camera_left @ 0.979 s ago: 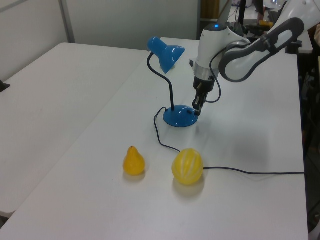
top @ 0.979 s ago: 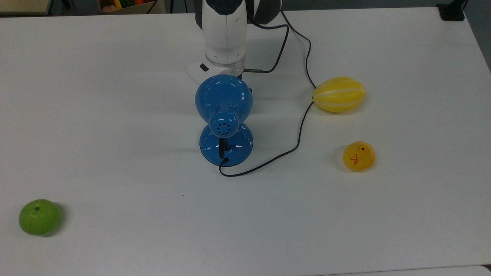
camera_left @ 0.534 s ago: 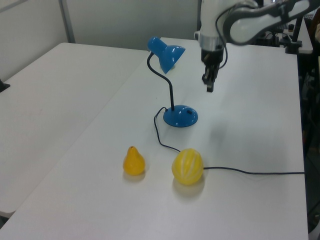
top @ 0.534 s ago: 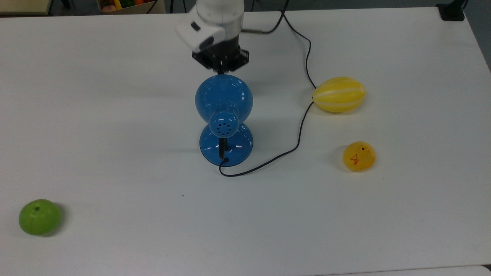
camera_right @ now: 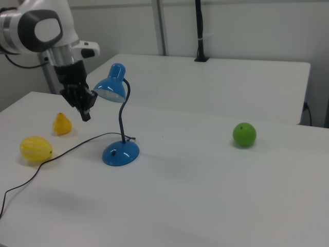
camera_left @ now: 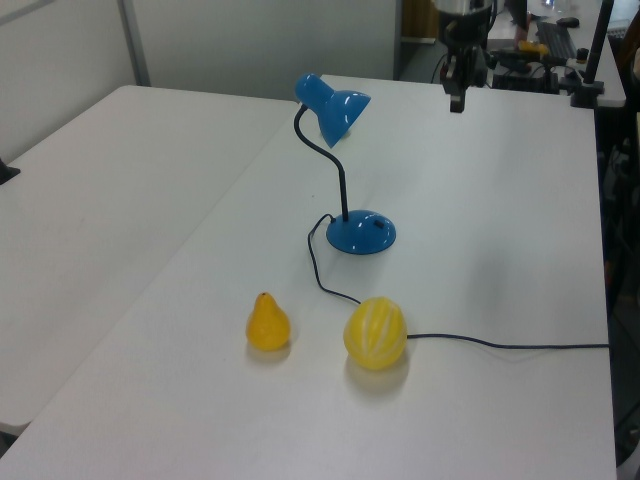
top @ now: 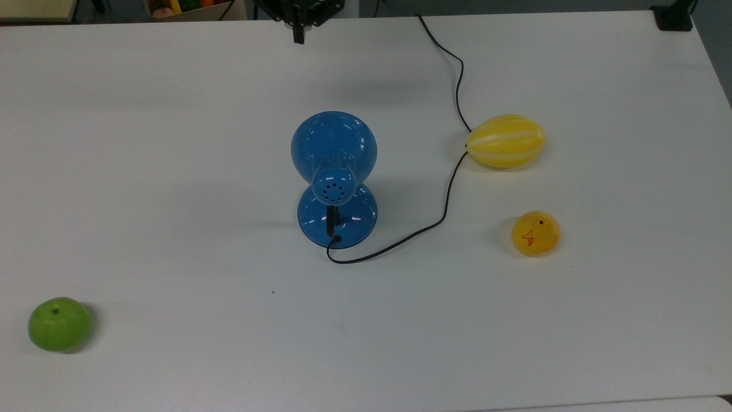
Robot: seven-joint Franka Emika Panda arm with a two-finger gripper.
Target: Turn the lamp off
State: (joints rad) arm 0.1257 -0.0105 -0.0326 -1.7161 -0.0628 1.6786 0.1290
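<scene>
Gripper (camera_right: 85, 114) raised above surface (top: 171, 171), fingers pressed together, holding nothing, touching nothing. Lamp (top: 334, 178) upright mid-surface, shade tipped toward arm side, well apart from fingers and about level with them. In top view, gripper (top: 298, 34) at top edge, beyond shade. Cord (top: 446, 189) runs past melon (top: 505, 141); pear (top: 535, 233) nearby; green apple (top: 59, 324) far off.

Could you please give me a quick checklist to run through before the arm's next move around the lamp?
1. Gripper clear of the lamp: ok, raised beside the shade, apart.
2. Lamp upright, base flat on the table: ok.
3. Cord free of the gripper: ok, it trails past the yellow melon.
4. Pear and green apple away from the lamp: ok.
5. Lamp off: cannot tell.
</scene>
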